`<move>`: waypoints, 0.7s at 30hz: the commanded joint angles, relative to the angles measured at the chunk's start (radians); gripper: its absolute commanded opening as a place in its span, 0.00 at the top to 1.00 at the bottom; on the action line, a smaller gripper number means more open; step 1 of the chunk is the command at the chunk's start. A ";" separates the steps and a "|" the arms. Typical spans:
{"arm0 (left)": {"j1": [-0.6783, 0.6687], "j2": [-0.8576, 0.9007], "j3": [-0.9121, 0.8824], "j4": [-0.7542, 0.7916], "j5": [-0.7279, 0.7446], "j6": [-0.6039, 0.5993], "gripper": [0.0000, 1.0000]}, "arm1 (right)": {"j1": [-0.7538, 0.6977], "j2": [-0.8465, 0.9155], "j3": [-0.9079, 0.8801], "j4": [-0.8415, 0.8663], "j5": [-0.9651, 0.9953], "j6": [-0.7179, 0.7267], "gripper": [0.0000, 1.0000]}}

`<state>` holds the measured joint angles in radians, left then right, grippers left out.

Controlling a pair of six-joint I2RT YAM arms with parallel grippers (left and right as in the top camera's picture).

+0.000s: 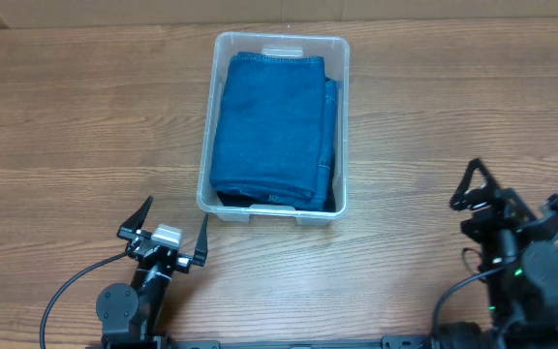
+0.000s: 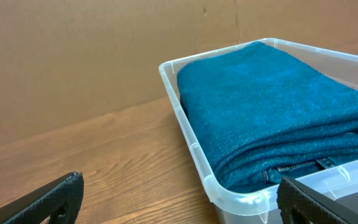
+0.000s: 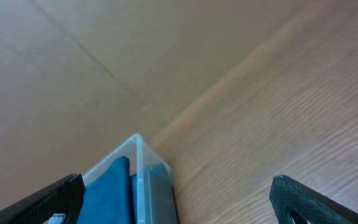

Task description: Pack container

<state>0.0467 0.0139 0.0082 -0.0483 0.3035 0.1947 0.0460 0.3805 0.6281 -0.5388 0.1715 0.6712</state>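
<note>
Plainly, the wood-grain table (image 1: 66, 116) bears the container (image 1: 204, 155) before a brown wall (image 2: 73, 56), both pairs of jaws wide.

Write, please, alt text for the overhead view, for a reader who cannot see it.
A clear plastic container holding folded blue denim sits on a wooden table, near its far edge. Toward the near edge, the left gripper and the right gripper stand apart from it, both open and empty.

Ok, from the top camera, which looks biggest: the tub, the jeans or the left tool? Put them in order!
1. Tub, biggest.
2. Jeans, folded inside it, a bit smaller.
3. Left tool, open, clearly smallest.
</note>
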 commanded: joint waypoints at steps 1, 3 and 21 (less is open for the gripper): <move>0.005 -0.010 -0.004 0.000 -0.003 0.019 0.00 | 0.006 -0.108 -0.198 0.153 -0.034 -0.043 0.00; 0.005 -0.010 -0.004 0.000 -0.003 0.019 0.00 | 0.006 -0.153 -0.293 0.240 -0.064 -0.071 0.00; 0.005 -0.010 -0.004 0.000 -0.003 0.019 0.00 | 0.003 -0.378 -0.494 0.523 -0.166 -0.254 0.00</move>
<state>0.0467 0.0135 0.0082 -0.0483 0.3035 0.1947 0.0467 0.0128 0.1535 -0.0460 0.0185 0.4454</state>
